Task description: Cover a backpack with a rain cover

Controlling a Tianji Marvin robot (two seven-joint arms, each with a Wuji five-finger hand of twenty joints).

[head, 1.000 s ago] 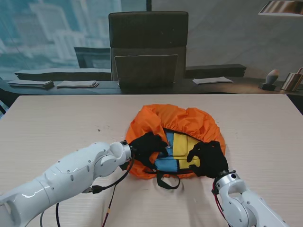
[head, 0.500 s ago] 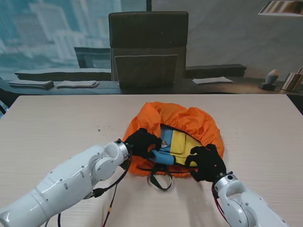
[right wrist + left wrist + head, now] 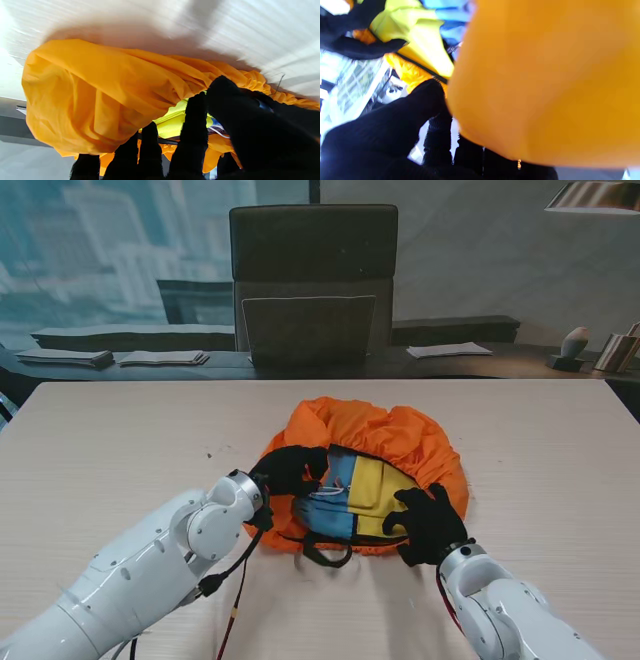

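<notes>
Tabletop [image 3: 120, 430]: left hand seemingly grips rain cover [image 3: 400, 430] over backpack [image 3: 365, 490], right hand open at its rim

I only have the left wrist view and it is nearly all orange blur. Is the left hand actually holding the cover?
Observer: From the stand view, yes: the left hand grips the rain cover at its left edge.
Operator: And the other hand?
Observer: The right hand is open at the near right rim of the cover.
Operator: Is the pack covered?
Observer: No. The backpack, yellow and blue, shows through the opening, and a black strap hangs out toward me onto the table.
</notes>
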